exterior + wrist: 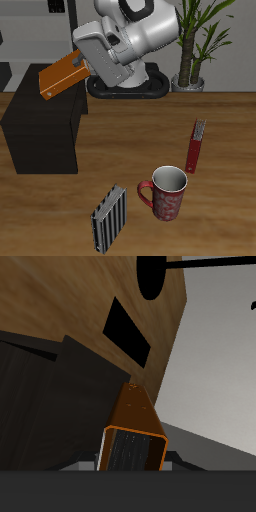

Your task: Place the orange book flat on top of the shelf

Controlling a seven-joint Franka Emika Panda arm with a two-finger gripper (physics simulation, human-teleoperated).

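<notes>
A finger of the claw shows against the orange book in the exterior view; the shelf (40,125) is cut off at the picture's edge.

Bare shelf (40,118) top under book (60,76)

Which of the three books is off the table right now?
The orange book, held tilted in the gripper above the shelf; the dark red book and grey-striped book rest on the table.
</notes>
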